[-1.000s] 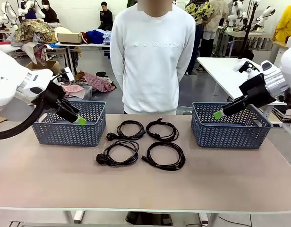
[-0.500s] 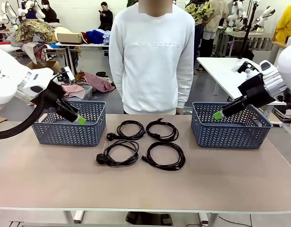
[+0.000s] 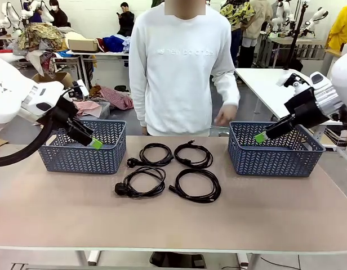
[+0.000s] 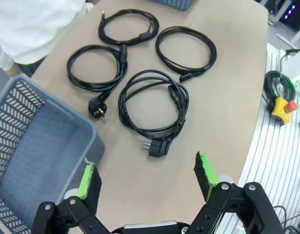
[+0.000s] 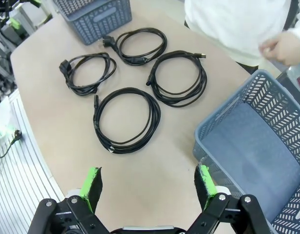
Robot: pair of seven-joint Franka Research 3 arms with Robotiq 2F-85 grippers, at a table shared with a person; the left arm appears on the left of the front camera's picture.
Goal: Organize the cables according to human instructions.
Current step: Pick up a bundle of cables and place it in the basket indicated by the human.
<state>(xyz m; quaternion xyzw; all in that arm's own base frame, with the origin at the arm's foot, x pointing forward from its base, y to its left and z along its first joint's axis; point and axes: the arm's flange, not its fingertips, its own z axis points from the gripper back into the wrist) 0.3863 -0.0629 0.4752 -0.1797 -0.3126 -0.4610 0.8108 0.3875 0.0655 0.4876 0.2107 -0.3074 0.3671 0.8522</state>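
Front view: four coiled black cables [image 3: 121, 189]

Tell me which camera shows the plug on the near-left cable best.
The left wrist view: the plug lies close and large, its angled shape clear. In the front view it is a small dark lump, and in the right wrist view it sits far off and tiny.

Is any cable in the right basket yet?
No, the right basket is bare inside; all four cables lie on the table.
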